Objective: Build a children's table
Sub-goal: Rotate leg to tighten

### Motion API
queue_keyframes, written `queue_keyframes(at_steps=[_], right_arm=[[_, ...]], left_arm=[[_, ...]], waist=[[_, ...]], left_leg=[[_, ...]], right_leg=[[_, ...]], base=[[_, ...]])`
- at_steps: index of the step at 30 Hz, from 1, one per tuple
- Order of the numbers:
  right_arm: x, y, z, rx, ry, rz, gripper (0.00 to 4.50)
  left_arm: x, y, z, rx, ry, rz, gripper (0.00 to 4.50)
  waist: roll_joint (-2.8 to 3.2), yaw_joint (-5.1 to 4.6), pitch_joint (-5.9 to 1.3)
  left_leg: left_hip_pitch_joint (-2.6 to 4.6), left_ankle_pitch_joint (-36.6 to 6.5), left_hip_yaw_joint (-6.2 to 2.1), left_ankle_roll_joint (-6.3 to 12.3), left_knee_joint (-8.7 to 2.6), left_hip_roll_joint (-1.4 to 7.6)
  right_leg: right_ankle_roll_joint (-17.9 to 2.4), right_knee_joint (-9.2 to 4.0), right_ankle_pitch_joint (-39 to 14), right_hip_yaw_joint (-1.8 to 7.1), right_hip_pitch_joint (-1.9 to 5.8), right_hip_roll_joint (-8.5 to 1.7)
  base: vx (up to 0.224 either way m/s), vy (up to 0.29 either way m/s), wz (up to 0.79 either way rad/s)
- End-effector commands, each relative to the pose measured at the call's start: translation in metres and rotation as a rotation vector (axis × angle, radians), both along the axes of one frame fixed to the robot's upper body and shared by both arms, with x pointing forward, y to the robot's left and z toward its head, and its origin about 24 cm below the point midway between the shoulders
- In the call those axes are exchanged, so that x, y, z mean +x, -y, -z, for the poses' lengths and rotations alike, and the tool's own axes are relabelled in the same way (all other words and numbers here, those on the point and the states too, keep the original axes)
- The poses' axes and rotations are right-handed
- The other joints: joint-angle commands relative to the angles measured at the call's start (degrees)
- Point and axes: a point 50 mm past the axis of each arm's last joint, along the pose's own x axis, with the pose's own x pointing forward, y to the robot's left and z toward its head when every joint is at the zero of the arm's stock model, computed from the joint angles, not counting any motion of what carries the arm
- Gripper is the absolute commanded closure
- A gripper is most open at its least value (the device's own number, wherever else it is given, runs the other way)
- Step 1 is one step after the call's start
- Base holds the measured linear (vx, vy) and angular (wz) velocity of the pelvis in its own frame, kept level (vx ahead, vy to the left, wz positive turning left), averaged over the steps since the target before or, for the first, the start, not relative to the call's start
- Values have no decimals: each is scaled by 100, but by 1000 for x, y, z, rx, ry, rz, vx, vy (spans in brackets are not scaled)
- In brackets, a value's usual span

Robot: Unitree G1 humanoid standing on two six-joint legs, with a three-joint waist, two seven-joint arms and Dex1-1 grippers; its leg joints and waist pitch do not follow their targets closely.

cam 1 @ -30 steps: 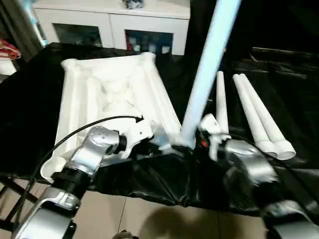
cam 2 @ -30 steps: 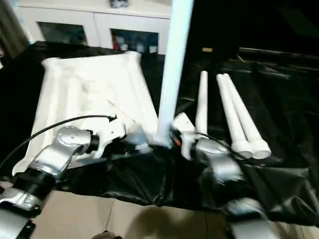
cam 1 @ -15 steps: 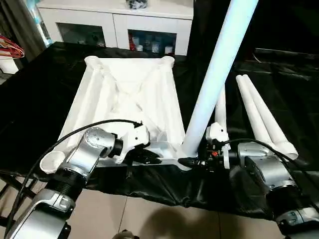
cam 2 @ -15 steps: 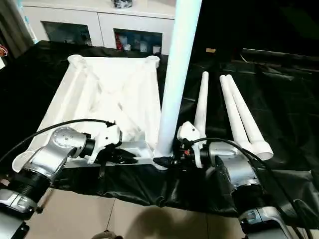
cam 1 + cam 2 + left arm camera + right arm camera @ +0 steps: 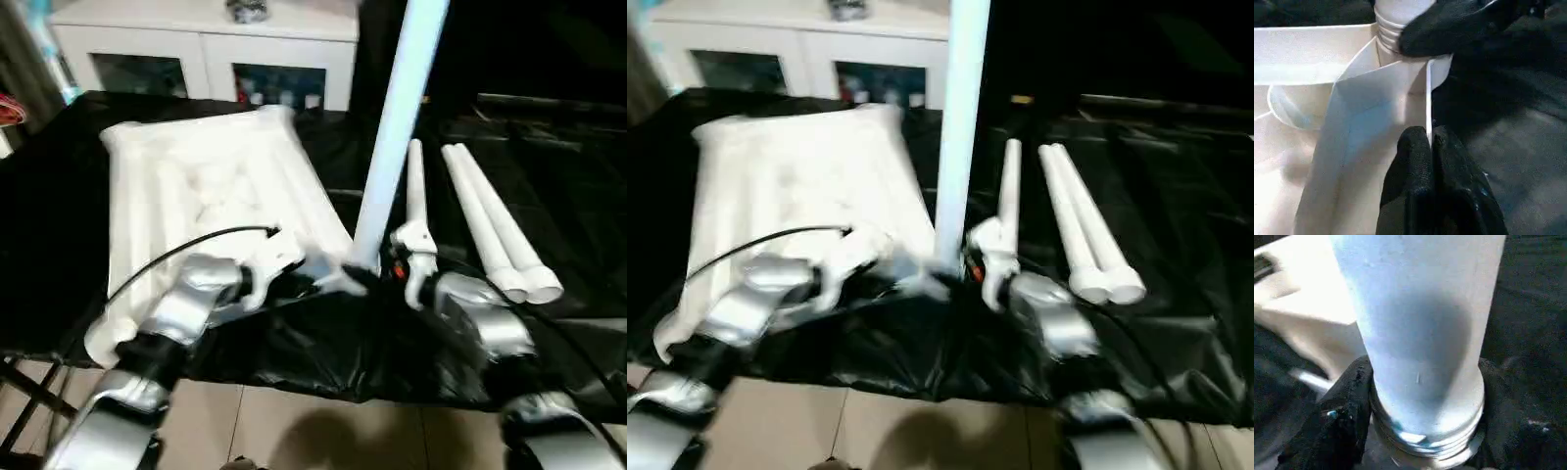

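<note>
The square white plastic table top (image 5: 211, 191) lies ribbed underside up on the black-draped surface. One long round white leg (image 5: 397, 127) stands upright at its near corner socket, threaded end down. Three more tapering white legs (image 5: 485, 220) lie side by side just beside it.

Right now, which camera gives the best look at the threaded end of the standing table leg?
The right wrist view: the leg's threaded end sits close up between the right pincer's fingers. The left wrist view catches a few threads above the tabletop's corner. The head views show the upright leg, its threads unreadable.

Silver forearms (image 5: 196, 299), black cable (image 5: 186, 245)
</note>
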Motion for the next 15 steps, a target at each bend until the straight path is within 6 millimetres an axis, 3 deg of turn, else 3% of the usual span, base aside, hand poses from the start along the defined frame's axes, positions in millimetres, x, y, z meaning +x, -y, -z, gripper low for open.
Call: queue_keyframes(at_steps=[1, 4, 6, 8, 10, 15], right_arm=[[-8, -23, 20, -12, -91, -8, 175], [-2, -34, 24, 3, -123, 144, 175], [0, -42, 26, 14, -136, 202, 175], [-1, -44, 26, 22, -135, 201, 175], [-1, -44, 26, 42, -142, 198, 119], [2, -41, 24, 56, -136, 207, 82]], left_arm=[[9, 22, -18, -47, 89, -20, 450], [13, 37, -18, -56, 91, -127, 450], [12, 53, -18, -79, 97, -151, 450], [11, 57, -18, -76, 105, -144, 450], [10, 61, -17, -74, 107, -132, 450], [9, 63, -17, -67, 105, -123, 450]], waist=[[-5, 8, -337], [1, -23, -352], [-3, -18, -358], [-4, -10, -355], [10, 2, -351], [8, -11, -341]], left_leg=[[55, -1186, -289, 122, -424, 511], [68, -1080, -284, 64, -420, 525], [58, -1051, -275, 98, -416, 522], [52, -1032, -263, 147, -408, 514], [43, -1039, -265, 214, -408, 508], [66, -1230, -277, 167, -430, 529]], right_leg=[[-718, -519, -2140, 476, 222, -764], [-872, -475, -1793, 470, 217, -751], [-911, -461, -1669, 477, 226, -756], [-916, -468, -1609, 481, 225, -764], [-865, -473, -1655, 477, 234, -763], [-843, -492, -1798, 475, 215, -755]], base=[[0, 0, 0], [0, 0, 0], [0, 0, 0], [0, 0, 0], [0, 0, 0], [0, 0, 0]])
